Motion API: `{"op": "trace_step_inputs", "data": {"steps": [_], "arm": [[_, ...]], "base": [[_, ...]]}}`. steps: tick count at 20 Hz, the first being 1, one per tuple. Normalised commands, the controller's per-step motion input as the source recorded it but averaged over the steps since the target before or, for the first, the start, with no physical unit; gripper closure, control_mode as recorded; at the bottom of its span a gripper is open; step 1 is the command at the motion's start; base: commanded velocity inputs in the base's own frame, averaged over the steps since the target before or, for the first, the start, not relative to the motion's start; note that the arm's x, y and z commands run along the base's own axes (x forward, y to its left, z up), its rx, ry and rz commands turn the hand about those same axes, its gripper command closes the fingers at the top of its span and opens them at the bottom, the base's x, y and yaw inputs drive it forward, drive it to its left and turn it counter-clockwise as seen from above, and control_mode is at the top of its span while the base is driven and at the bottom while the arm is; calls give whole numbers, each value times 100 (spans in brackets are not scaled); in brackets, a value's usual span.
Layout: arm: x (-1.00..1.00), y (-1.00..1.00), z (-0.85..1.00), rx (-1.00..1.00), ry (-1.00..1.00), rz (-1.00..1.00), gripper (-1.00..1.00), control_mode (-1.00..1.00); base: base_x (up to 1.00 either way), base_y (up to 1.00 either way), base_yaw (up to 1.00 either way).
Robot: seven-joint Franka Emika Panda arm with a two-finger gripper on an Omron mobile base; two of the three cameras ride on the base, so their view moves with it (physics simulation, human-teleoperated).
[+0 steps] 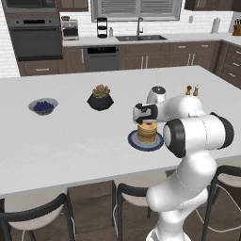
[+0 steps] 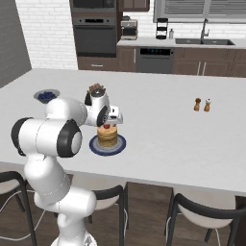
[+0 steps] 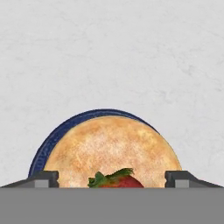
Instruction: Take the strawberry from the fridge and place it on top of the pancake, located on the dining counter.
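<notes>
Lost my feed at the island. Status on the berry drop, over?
Gripper jaws wide, clear of the strawberry. Strawberry sits on the pancake, blue plate under it. Nothing in the way.

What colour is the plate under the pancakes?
Dark blue; the plate's rim shows best in the hand view.

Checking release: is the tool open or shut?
Open: the tool has fingertips wide apart, clear of the strawberry.

Kitchen bkgd, white brick wall (image 1: 141, 19)
Dark cabinets (image 1: 188, 54) & window (image 1: 136, 8) are being shown behind; chairs (image 1: 136, 195) are being tucked in.
</notes>
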Motion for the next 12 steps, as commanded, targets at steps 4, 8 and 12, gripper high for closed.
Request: {"op": "trace_step_inputs", "data": {"steps": [4, 8, 12], "arm": [[-1, 0, 19, 0, 0, 0, -100, -100], [-33, 0, 74, 0, 0, 0, -100, -100], [-78, 3, 86, -1, -2, 0, -100, -100]], "base": [[0, 0, 0], [0, 0, 0], [0, 0, 0]]}}
